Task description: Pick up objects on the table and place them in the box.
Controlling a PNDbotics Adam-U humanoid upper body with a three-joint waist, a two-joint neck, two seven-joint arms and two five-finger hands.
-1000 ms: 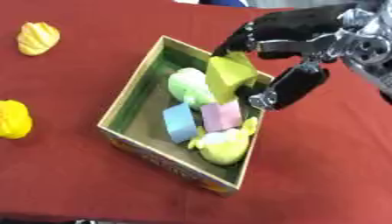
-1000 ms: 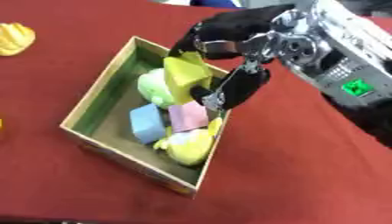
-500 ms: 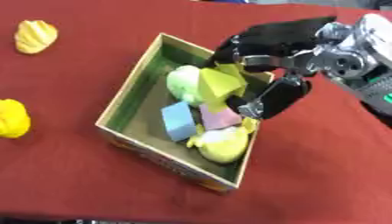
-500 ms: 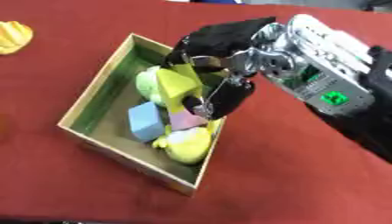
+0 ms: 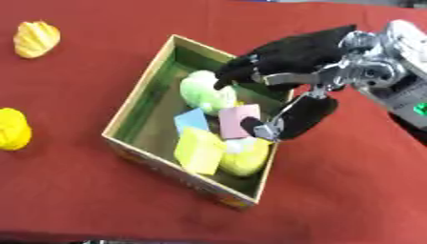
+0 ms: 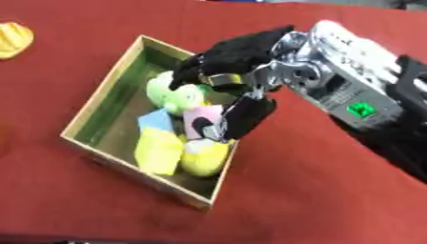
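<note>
Hovering my right hand empty, fingers relaxed, over the box, yellow block inside; withdrawing carelessly, my thumb could catch the rim and drag it off the table.

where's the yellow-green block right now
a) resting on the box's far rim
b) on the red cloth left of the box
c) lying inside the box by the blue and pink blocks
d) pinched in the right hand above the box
c: the yellow-green block lies inside the box, next to the blue block and pink block, while the right hand above it holds nothing.
</note>
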